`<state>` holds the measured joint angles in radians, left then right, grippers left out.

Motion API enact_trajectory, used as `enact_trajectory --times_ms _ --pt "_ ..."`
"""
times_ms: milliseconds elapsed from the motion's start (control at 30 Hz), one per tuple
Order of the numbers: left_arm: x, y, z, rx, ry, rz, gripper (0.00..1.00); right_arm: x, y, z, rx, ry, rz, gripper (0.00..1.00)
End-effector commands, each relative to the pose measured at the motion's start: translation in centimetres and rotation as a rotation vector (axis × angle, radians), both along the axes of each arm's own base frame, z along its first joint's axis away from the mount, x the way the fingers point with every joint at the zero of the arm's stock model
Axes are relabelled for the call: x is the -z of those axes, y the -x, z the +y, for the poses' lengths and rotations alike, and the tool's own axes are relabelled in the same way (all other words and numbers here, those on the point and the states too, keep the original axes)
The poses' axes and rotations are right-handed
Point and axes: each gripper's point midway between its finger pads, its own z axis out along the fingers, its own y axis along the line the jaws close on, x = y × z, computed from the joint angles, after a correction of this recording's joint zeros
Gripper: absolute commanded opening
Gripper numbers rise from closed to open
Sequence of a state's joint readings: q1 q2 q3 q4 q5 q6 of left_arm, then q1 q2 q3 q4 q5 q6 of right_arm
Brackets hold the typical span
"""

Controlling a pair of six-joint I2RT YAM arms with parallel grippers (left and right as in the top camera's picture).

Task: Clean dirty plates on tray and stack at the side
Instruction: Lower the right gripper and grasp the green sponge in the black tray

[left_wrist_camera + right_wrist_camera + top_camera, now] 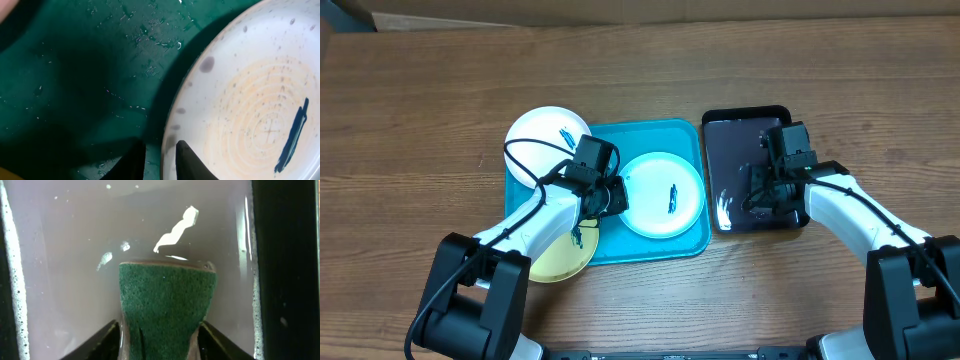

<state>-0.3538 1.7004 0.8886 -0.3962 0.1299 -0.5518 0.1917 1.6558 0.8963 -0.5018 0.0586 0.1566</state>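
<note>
The white plate (662, 194), on the tray (650, 248) at frame centre, looks light, stiff and wet-slick, so it is best taken by its thin rim, which the left fingers (190, 162) straddle, narrowly parted and perhaps not yet biting, while the right fingers (100, 345) pinch the sponge (167, 305).

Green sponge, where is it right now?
In the right wrist view, the green sponge is squeezed in the right gripper, inside the wet black tray, just right of the teal tray.

Wooden table (410, 90) with teal tray (650, 135), black tray (735, 140) beside it, white plate (540, 135), yellow plate (560, 262).
</note>
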Motion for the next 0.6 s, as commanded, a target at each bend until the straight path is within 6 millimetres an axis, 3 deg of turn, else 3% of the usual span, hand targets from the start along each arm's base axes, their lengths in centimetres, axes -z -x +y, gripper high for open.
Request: enact_trajectory --times_ms 0,233,400,567 --pt "0.47 0.26 0.01 -0.006 -0.008 0.013 0.24 -0.45 0.16 0.01 0.002 0.003 -0.01 0.54" --pt "0.47 0.26 0.0 -0.005 -0.008 0.013 0.24 -0.33 0.42 -0.05 0.026 -0.004 0.001 0.52" --pt "0.47 0.26 0.01 -0.006 -0.008 0.013 0.24 -0.32 0.46 -0.05 0.026 -0.004 0.003 0.43" --pt "0.47 0.26 0.01 -0.006 -0.008 0.013 0.26 -0.21 0.76 -0.08 0.026 -0.002 0.016 0.47"
